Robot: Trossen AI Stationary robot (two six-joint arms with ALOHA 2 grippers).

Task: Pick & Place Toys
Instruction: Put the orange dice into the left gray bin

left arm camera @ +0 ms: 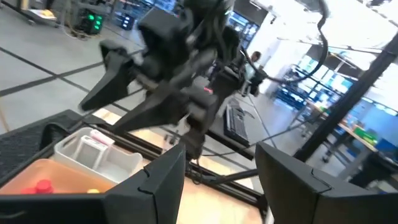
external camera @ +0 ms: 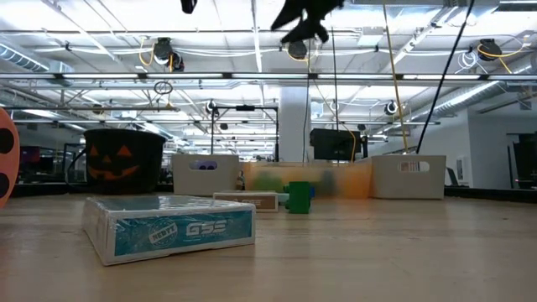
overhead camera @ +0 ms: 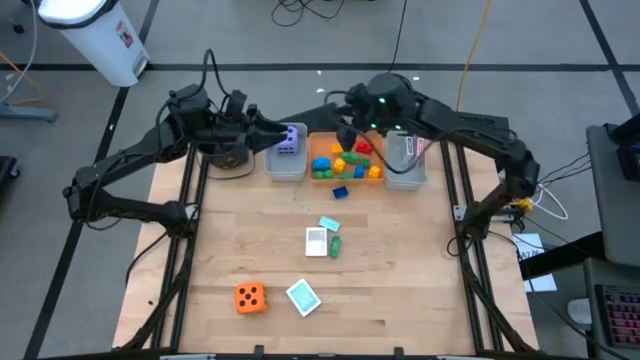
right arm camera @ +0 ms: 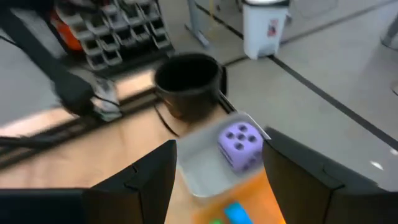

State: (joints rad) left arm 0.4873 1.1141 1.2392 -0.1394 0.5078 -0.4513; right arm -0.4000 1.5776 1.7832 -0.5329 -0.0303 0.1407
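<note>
A purple die (overhead camera: 288,140) lies in the left grey bin (overhead camera: 284,165). Coloured bricks (overhead camera: 345,160) fill the orange bin (overhead camera: 372,178). A pink and white card (overhead camera: 412,148) lies in the right grey bin (overhead camera: 405,178). On the table are a blue brick (overhead camera: 340,193), a teal card (overhead camera: 329,225), a white card (overhead camera: 316,241), a green brick (overhead camera: 335,245), an orange die (overhead camera: 250,297) and another teal card (overhead camera: 303,296). My left gripper (overhead camera: 272,130) hangs open, level, high beside the purple die. My right gripper (overhead camera: 345,132) hangs open high over the bins, with nothing between its fingers (right arm camera: 219,142).
A round black pot (overhead camera: 232,152) with an orange face stands left of the bins, under my left arm. The three bins line the table's far edge. A white waste bin (overhead camera: 95,35) stands on the floor beyond the table.
</note>
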